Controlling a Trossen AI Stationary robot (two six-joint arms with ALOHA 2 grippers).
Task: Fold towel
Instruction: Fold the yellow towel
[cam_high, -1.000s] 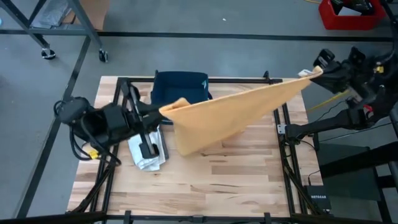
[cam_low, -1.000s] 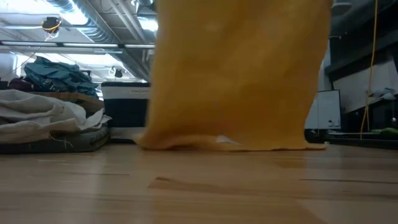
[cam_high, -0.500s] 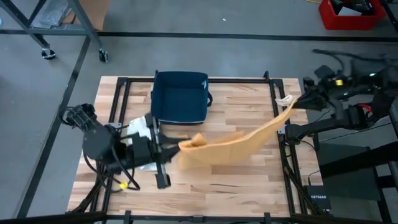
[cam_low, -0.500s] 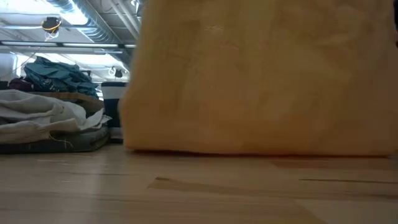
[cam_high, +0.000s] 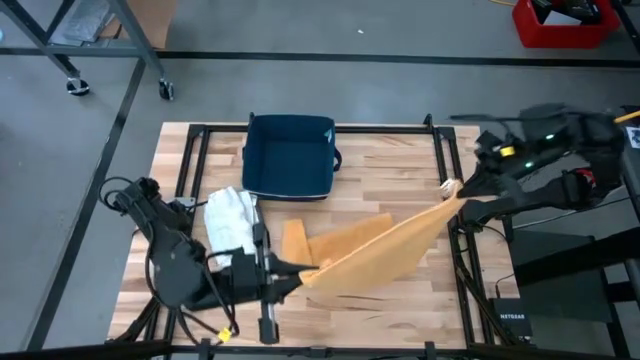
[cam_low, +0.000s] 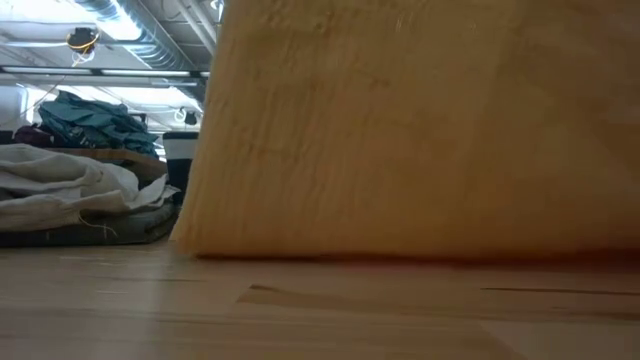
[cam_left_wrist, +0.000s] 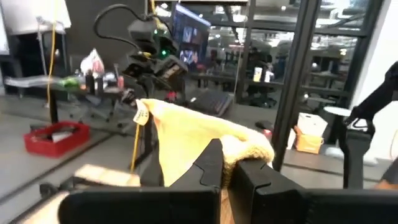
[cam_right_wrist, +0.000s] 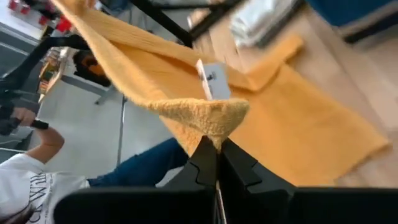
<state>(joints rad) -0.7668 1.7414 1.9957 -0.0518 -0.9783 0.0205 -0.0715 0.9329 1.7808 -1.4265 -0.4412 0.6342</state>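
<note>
Both grippers, left (cam_high: 297, 270) and right (cam_high: 455, 190), clamped on towel (cam_high: 375, 255) corners, have swung it down, probably spreading it flat.

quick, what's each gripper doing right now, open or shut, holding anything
Left gripper: shut on a corner of the orange towel.
Right gripper: shut on the towel's opposite corner, by the table's right edge.
</note>
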